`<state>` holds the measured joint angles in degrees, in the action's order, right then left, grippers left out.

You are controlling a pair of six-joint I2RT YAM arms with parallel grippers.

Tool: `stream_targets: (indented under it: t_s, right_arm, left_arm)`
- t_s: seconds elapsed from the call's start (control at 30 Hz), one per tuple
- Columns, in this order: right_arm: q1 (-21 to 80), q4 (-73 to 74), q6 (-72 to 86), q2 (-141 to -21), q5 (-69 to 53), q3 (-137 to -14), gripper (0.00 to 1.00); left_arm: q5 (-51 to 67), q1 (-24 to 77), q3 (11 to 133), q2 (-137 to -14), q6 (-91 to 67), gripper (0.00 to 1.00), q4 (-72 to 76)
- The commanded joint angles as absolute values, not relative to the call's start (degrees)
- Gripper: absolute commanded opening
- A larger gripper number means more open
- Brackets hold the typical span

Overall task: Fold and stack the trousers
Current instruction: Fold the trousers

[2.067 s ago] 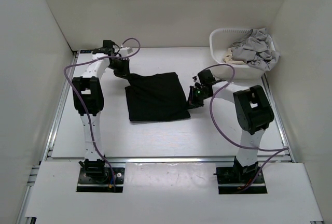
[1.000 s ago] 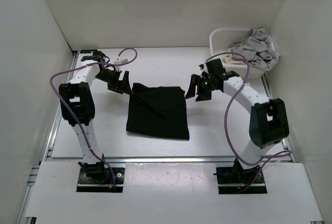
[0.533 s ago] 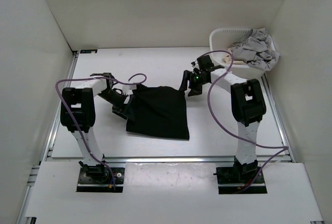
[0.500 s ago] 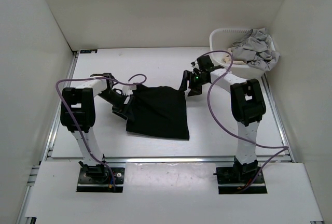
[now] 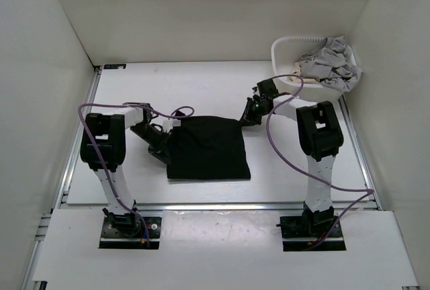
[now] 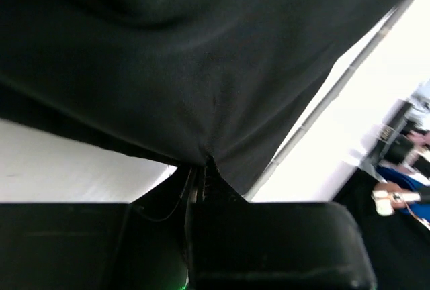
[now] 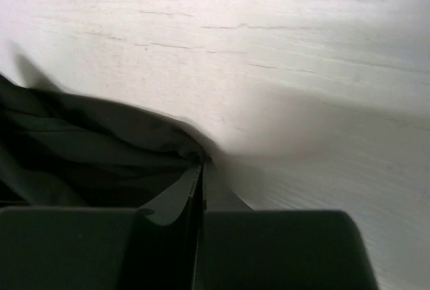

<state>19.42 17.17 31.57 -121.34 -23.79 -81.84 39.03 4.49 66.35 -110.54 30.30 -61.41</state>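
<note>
Folded black trousers (image 5: pixel 208 148) are seen flat, left of and nearer than the white basket (image 5: pixel 279 55). Their edge farthest from the basket is pinched by the left gripper (image 5: pixel 168 143); the basket-side corner is pinched by the right gripper (image 5: pixel 248 115).

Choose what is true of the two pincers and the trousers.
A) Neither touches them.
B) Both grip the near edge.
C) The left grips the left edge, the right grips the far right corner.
C: the left pincer is shut on the left edge of the trousers, and the right pincer on their far right corner.
</note>
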Motion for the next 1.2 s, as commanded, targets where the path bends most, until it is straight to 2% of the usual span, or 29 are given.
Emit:
stream_targets:
  t_s: [0.0, 0.2, 0.4, 0.5, 0.6, 0.67, 0.7, 0.73, 0.77, 0.83, 0.87, 0.9, 1.0, 1.1, 1.17]
  right_arm:
    - [18.0, 13.5, 35.2, -118.5, -21.1, -79.3, 0.0]
    - [16.8, 11.7, 37.4, -113.4, -16.8, -75.2, 0.0]
    - [16.8, 11.1, 38.1, -112.8, -16.8, -75.2, 0.0]
    - [16.8, 11.6, 38.1, -112.2, -16.3, -75.2, 0.0]
    - [16.8, 11.6, 38.1, -111.7, -15.6, -74.2, 0.0]
    - [16.8, 13.0, 36.0, -111.7, -16.4, -74.2, 0.0]
    - [17.4, 14.0, 35.1, -112.4, -17.0, -76.3, 0.05]
    - [18.0, 14.8, 34.0, -113.0, -17.1, -77.2, 0.14]
    - [18.0, 16.4, 31.9, -113.0, -18.1, -78.3, 0.38]
    - [19.4, 17.7, 30.0, -113.0, -18.6, -81.0, 0.52]
    - [19.4, 18.3, 28.5, -113.0, -19.2, -81.9, 0.58]
    - [20.1, 19.5, 28.0, -113.0, -19.2, -82.6, 0.61]
    - [20.1, 20.9, 27.2, -112.2, -17.6, -83.5, 0.66]
    - [20.1, 23.3, 26.2, -110.6, -13.7, -84.5, 0.71]
    - [20.1, 24.6, 25.6, -110.0, -12.4, -84.6, 0.71]
  left_arm:
    - [42.3, 4.8, 65.8, -108.5, 31.9, 0.14, -63.8]
    - [38.3, 4.3, 69.4, -102.7, 36.2, 0.14, -71.2]
    - [35.9, 4.3, 64.3, -102.7, 36.7, 0.14, -71.2]
    - [34.5, 4.3, 62.1, -103.3, 37.3, 0.18, -69.6]
    - [33.7, 4.3, 61.3, -103.3, 38.0, 0.27, -69.6]
    - [33.7, 4.3, 61.3, -103.3, 38.5, 0.45, -69.6]
    - [33.7, 4.3, 62.0, -103.3, 38.5, 0.58, -69.6]
    - [35.3, 4.3, 62.7, -103.3, 38.5, 0.61, -69.6]
    - [36.2, 3.8, 64.8, -103.8, 38.5, 0.63, -69.6]
    - [39.3, 2.8, 68.4, -105.4, 38.5, 0.69, -71.7]
    - [40.7, 1.2, 73.5, -106.0, 38.5, 0.7, -72.5]
    - [42.2, 0.3, 76.7, -107.5, 39.0, 0.7, -73.2]
    - [46.8, -1.0, 90.5, -111.7, 35.7, 0.9, -72.7]
    - [46.8, 0.4, 102.4, -116.8, 30.7, 1.0, -68.7]
    - [46.8, 1.8, 106.7, -122.4, 27.6, 1.0, -66.4]
